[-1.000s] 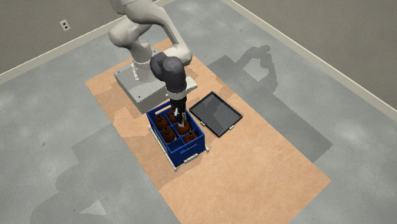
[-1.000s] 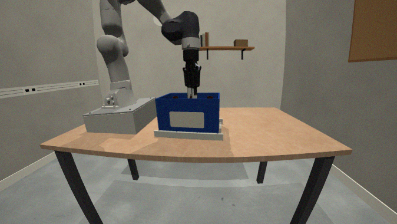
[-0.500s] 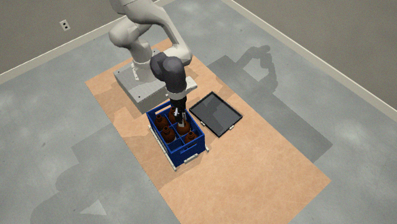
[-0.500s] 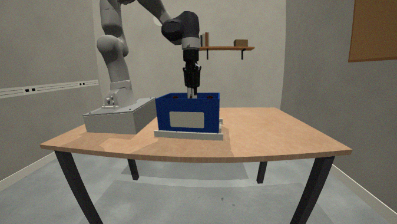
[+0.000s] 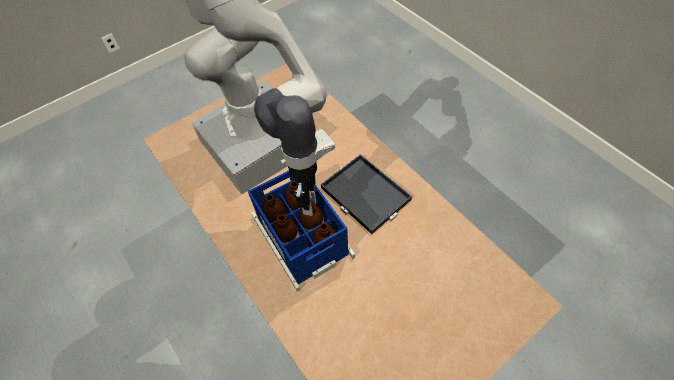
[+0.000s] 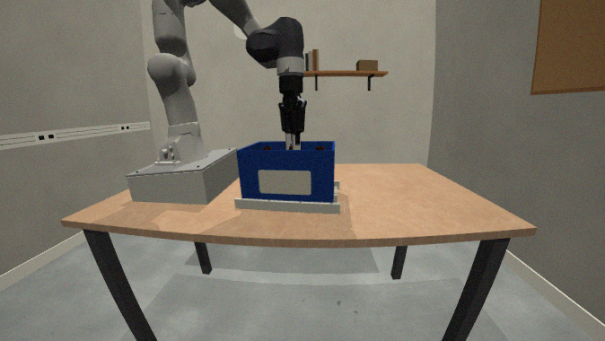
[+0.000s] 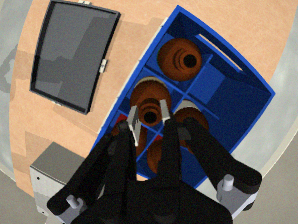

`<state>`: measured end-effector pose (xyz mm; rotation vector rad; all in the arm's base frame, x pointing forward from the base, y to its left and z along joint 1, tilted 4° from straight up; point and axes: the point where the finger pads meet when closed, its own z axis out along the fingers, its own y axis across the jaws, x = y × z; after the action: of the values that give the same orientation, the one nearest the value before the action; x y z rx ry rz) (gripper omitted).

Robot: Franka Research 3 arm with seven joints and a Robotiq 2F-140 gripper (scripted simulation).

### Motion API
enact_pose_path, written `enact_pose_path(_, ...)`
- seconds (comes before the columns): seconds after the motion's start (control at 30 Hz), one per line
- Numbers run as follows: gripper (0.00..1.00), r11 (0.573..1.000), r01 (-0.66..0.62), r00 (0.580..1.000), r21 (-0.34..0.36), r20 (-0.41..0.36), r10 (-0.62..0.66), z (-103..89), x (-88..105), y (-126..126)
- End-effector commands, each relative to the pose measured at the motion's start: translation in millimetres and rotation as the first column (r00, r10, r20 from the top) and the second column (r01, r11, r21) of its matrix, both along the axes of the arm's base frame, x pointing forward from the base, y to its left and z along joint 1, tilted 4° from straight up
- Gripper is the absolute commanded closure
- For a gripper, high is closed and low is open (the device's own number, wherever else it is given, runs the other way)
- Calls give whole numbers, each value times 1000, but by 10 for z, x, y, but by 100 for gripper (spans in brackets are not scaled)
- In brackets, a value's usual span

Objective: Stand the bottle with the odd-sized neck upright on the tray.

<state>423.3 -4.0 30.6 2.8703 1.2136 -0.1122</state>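
The top view looks steeply down on the table (image 5: 425, 280) (image 6: 404, 206); the exterior faces its side, near level; the wrist looks down close. All share the crate (image 5: 322, 265) (image 6: 251, 179) (image 7: 260, 100).

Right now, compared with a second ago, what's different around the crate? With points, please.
Nothing has visibly changed. The gripper (image 5: 308, 206) (image 6: 293, 144) (image 7: 150, 111) is still down at the middle bottle on the tray side of the crate (image 5: 319, 266) (image 6: 287, 159) (image 7: 260, 95), and the tray (image 5: 377, 190) (image 7: 70, 55) holds no bottle, as before.
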Motion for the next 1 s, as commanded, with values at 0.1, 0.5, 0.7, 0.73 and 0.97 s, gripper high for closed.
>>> enact_pose_path(0.1,90,1000,2,1000,1,-1,-2,-10,-6,-14)
enact_pose_path(0.5,90,1000,2,1000,1,-1,-2,-10,-6,-14)
enact_pose_path(0.7,90,1000,2,1000,1,-1,-2,-10,-6,-14)
enact_pose_path(0.73,90,1000,2,1000,1,-1,-2,-10,-6,-14)
enact_pose_path(0.97,56,1000,2,1000,1,-1,-2,-10,-6,-14)
